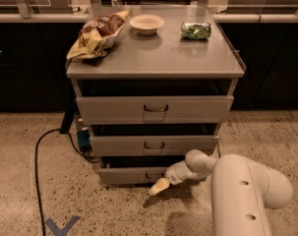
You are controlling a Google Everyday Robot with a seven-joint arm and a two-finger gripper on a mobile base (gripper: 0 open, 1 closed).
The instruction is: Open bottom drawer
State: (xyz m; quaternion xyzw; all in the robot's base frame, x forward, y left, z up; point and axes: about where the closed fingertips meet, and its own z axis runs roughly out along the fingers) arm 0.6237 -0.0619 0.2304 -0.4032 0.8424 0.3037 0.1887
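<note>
The bottom drawer (129,175) is the slimmest grey front, lowest on the grey metal cabinet (153,58), with a small dark loop handle (152,176). It stands out a little from the cabinet, with a dark gap above it. My gripper (158,186), with pale yellowish fingertips, sits just right of and below the handle, close in front of the drawer front. My white arm (242,191) reaches in from the lower right. The mid-sized drawer (153,145) and the tallest top drawer (153,108) are above.
On the cabinet top lie a chip bag (97,33), a white bowl (146,23) and a green can (196,30). A black cable (40,151) runs across the speckled floor at left. Dark counters stand behind. A blue floor mark (60,226) is at lower left.
</note>
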